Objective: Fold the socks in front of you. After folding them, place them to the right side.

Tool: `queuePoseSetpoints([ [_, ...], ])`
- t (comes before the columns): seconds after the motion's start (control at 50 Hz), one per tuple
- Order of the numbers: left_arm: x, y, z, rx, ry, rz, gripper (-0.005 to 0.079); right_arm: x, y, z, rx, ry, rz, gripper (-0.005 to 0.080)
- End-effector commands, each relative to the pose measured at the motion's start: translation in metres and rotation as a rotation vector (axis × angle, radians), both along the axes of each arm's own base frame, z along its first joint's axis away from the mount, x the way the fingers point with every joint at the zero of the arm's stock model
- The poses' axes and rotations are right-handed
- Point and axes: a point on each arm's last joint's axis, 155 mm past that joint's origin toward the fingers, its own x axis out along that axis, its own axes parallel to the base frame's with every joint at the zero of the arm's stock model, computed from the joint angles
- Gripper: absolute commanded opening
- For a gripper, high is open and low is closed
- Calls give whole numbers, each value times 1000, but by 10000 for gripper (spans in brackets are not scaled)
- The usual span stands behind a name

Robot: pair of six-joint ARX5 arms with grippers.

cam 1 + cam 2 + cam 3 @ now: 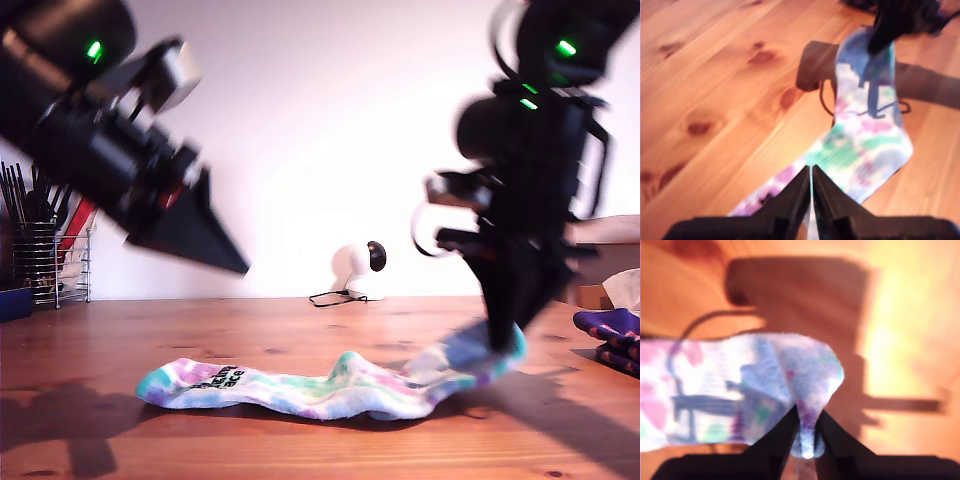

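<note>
Folding step in hand: my second gripper (807,432) pinches tie-dye sock (330,390) toe, jaws shut on fabric; my first gripper (811,185) hovers closed, empty (blurry). Next: carry toe over twd cuff.

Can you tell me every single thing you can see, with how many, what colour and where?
tie-dye sock: one, pastel white, turquoise, purple and pink, stretched along the table, one end lifted.
dark socks: a small pile, number unclear, navy with purple showing, at the exterior view's right edge.
wire basket: one, silver, holding dark sticks and something red, at the exterior view's left.
round white object: one, with a black cable, by the back wall.
table: one, reddish knotty wood.
my first gripper: one, black, raised above the table at the exterior view's left, jaws together, holding nothing.
my second gripper: one, black, pinching the sock's lifted end at the exterior view's right.
</note>
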Motion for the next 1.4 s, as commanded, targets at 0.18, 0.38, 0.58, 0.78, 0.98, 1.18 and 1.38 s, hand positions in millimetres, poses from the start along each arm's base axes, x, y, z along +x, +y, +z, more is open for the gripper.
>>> queuePoseSetpoints([
  [0.18, 7, 18, -36, 25, 53, 53, -23, 2, 0, 24, -61, -38, 14, -12],
  [0.38, 7, 20, -61, 43, 106, 53, -23, 2, -4, 27, -82, -35, 18, -12],
  [0.58, 6, 19, -80, 54, 138, 47, -23, 1, -4, 27, -84, -34, 17, -12],
  [0.78, 0, 21, -102, 81, 191, 38, -24, 4, -5, 31, -86, -42, 15, -12],
  [0.98, -3, 13, -103, 56, 214, 45, -24, 12, -1, 54, -75, -63, 8, -12],
  [1.18, -5, 0, -98, 17, 224, 54, -24, 22, 12, 84, -48, -107, 4, -12],
  [1.38, -7, -15, -91, -29, 234, 72, -24, 18, 24, 87, -44, -111, 29, -12],
])
